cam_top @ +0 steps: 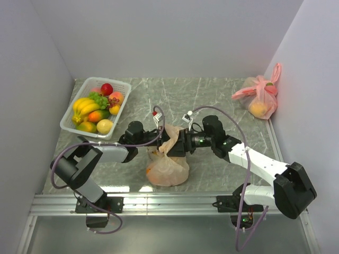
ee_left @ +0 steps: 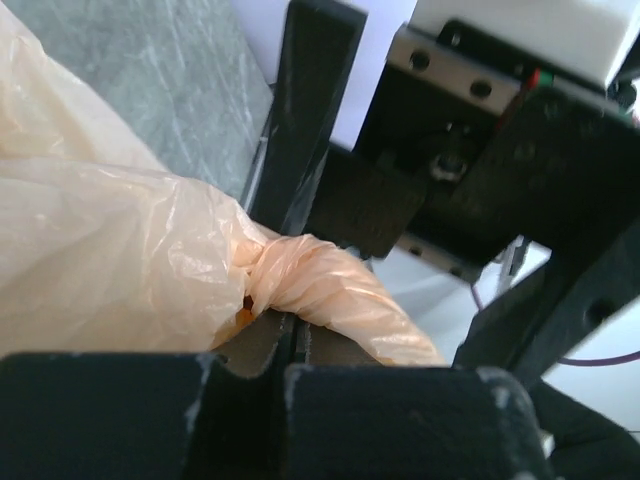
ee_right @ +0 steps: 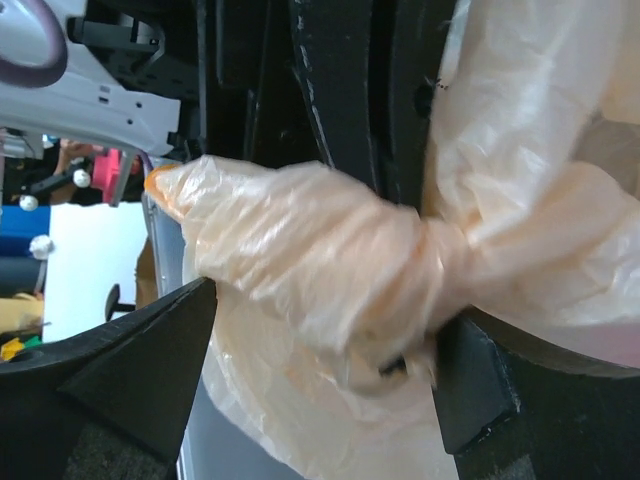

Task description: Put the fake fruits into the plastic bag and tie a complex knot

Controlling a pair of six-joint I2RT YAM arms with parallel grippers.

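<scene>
Peach-orange film of the plastic bag (cam_top: 168, 168) bulges on the marbled table (cam_top: 222, 100), its twisted handle (ee_left: 320, 290) drawn up above it; the left gripper (ee_left: 292, 345), at the bag's left, is pinched tight on that twist; the right gripper (ee_right: 310, 390), at the bag's right, stands wide with the handle between its fingers; the fake fruits (cam_top: 98, 108) fill a white basket (cam_top: 68, 125) well left of the bag.

A grey-green marbled worktop (cam_top: 222, 100) with pale veins is boxed in by plain white walls: a back wall (cam_top: 169, 37), a left wall (cam_top: 26, 106) and a right wall (cam_top: 312, 95), all bare. A silver metal rail (cam_top: 169, 203) runs along the near edge. The light is soft and even, leaving pale glare patches (cam_top: 127, 189) on the surface just beside that rail.
</scene>
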